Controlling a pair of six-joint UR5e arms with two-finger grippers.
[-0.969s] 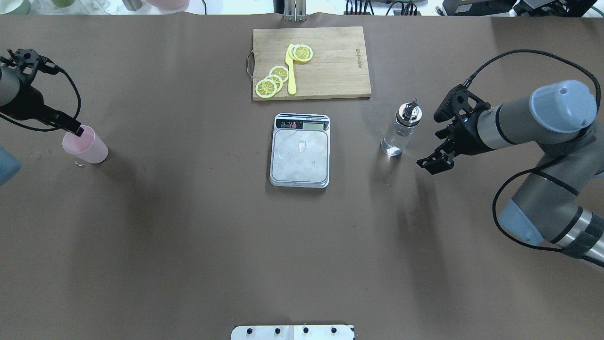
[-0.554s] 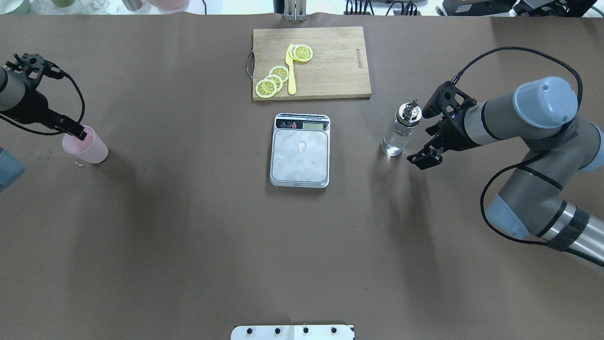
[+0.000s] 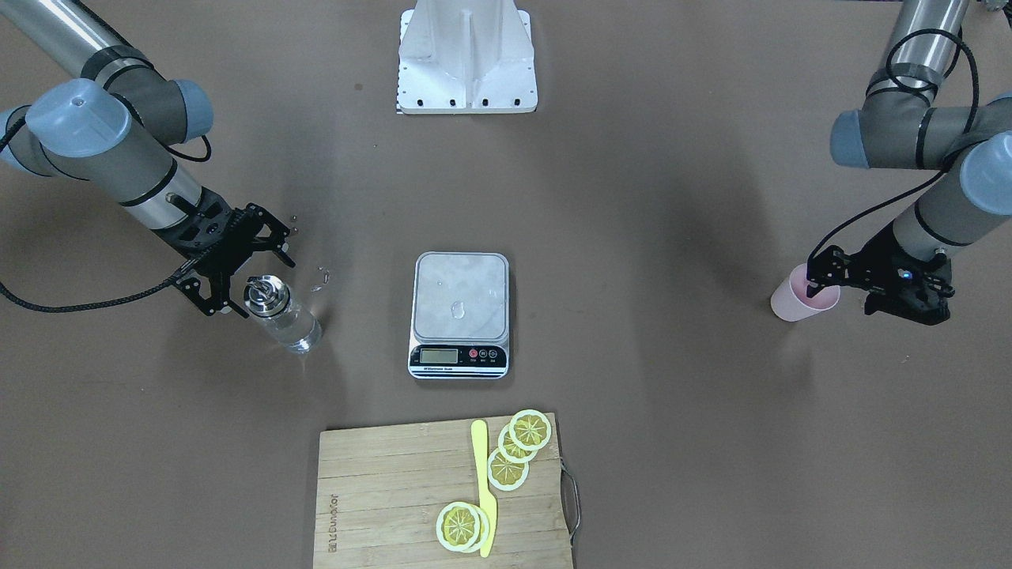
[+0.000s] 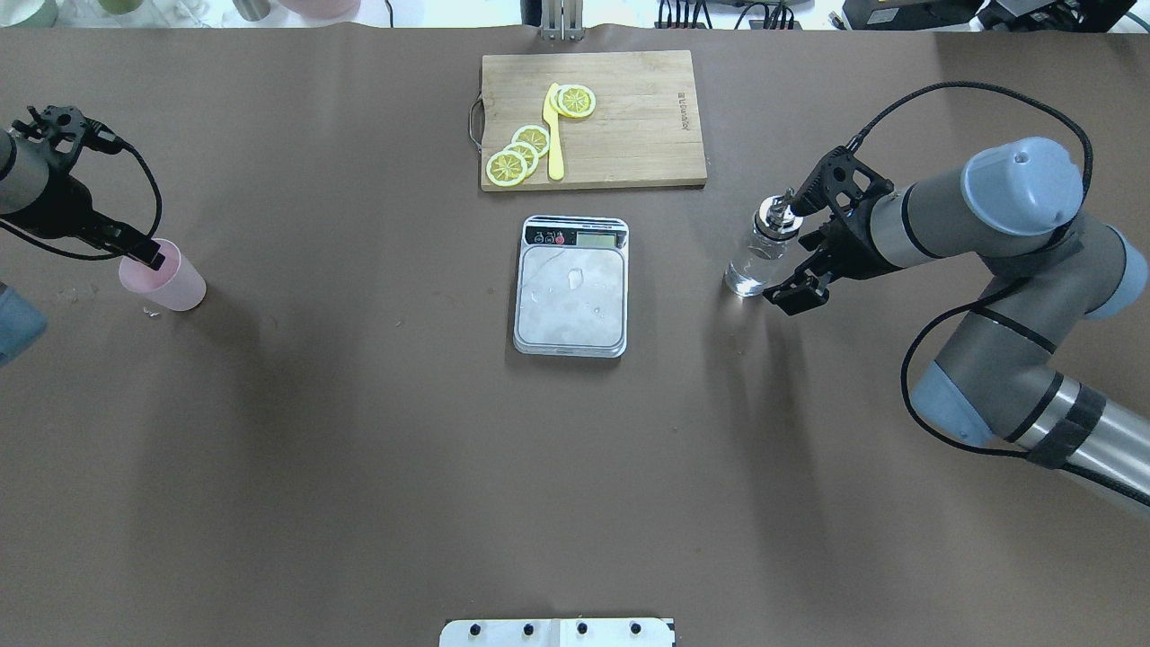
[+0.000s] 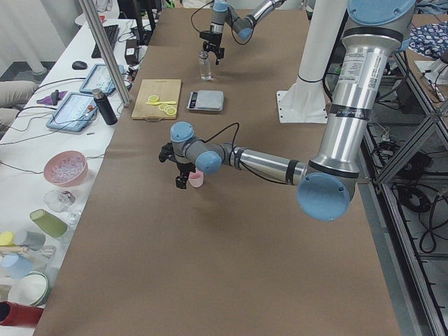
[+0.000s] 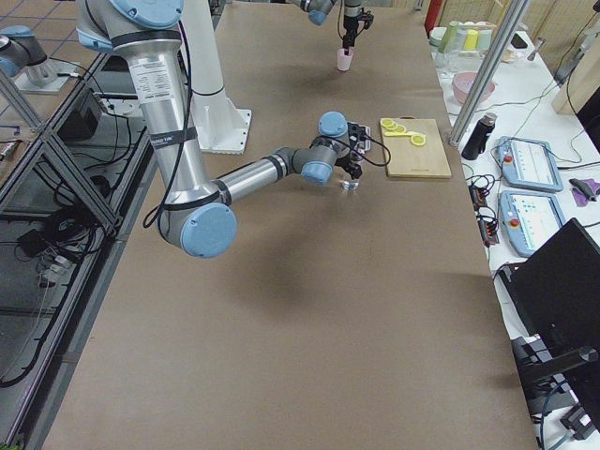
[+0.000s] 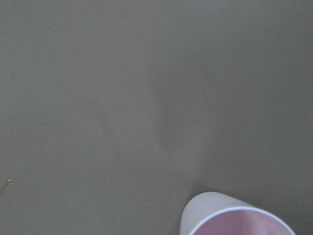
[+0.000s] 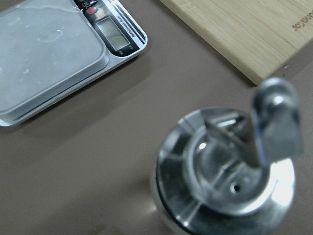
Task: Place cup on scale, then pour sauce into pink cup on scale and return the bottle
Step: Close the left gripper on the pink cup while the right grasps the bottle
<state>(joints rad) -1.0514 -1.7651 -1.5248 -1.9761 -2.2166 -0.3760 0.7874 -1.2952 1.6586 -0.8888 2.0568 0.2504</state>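
Note:
The pale pink cup (image 4: 167, 281) stands upright at the table's far left, also in the front view (image 3: 800, 299) and the left wrist view (image 7: 234, 220). My left gripper (image 4: 146, 254) is at its rim, one finger apparently inside. It is open and does not grip. The clear bottle (image 4: 757, 256) of colourless sauce stands right of the scale (image 4: 571, 292). Its metal cap fills the right wrist view (image 8: 227, 188). My right gripper (image 4: 792, 256) is open, with its fingers on either side of the bottle (image 3: 278, 312). The scale's platform (image 3: 461, 296) carries only droplets.
A wooden cutting board (image 4: 629, 135) with lemon slices (image 4: 521, 153) and a yellow knife (image 4: 554, 135) lies behind the scale. A few droplets (image 3: 322, 276) lie on the table near the bottle. The robot's white base (image 3: 466, 59) is at the near edge.
My right gripper has moved left up to the bottle and now flanks it. My left gripper shifted slightly at the cup's rim. The cup and the bottle have not moved.

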